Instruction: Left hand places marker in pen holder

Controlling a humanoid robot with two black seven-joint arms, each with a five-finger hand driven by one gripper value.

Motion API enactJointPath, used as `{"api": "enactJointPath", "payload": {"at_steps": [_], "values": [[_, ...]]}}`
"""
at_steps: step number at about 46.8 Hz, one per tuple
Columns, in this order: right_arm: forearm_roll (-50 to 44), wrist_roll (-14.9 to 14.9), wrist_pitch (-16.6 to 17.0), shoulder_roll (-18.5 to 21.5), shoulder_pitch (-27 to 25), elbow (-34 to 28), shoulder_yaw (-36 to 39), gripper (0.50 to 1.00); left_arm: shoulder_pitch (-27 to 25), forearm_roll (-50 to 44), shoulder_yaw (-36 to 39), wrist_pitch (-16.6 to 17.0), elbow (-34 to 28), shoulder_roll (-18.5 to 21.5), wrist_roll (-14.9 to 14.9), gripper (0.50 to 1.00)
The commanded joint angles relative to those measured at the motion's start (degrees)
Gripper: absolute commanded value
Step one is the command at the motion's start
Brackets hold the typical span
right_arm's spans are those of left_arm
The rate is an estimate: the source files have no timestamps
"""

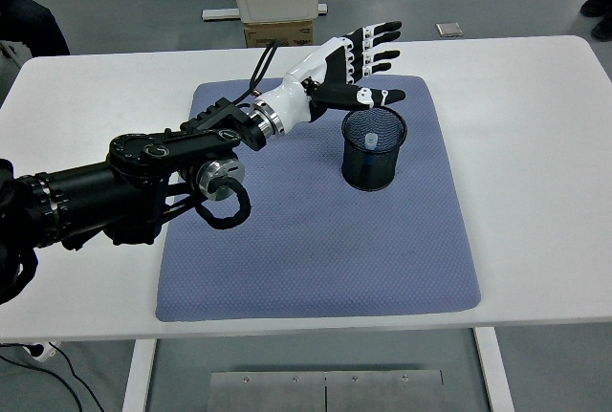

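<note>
Black left arm reaches in from left over blue-grey textured mat on white table. White-and-black five-fingered left hand above and behind black mesh pen holder, fingers spread, holding nothing. Blue marker stands inside holder (only pale cap end visible). Placement looks done; only arm retreat left.

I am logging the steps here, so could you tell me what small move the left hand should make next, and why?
Probably pull the left hand back toward the left edge. Its fingers are spread and hold nothing, and the marker stands inside the pen holder on the blue mat, so the placing looks done.
</note>
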Motion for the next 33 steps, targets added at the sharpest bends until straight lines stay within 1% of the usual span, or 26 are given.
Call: {"api": "enactJointPath", "payload": {"at_steps": [1,7,17,24,30,33], "values": [[0.0,0.0,0.0,0.0,0.0,0.0,0.0,1.000,0.0,0.4,-3.7,-0.1,0.0,2.6,0.0,1.000],[0.0,0.0,0.0,0.0,0.0,0.0,0.0,1.000,0.8,0.9,-8.1,0.1,0.2,4.5,0.1,1.000],[0.0,0.0,0.0,0.0,0.0,0.0,0.0,1.000,3.3,0.5,-10.0,0.2,1.7,10.0,-0.2,1.000],[0.0,0.0,0.0,0.0,0.0,0.0,0.0,1.000,8.2,0.5,-14.1,0.2,2.1,12.7,-0.2,1.000],[0.0,0.0,0.0,0.0,0.0,0.0,0.0,1.000,12.3,0.4,-18.3,1.4,3.0,16.1,0.0,1.000],[0.0,0.0,0.0,0.0,0.0,0.0,0.0,1.000,14.7,0.4,-19.4,2.7,3.3,18.1,-0.1,1.000]]}}
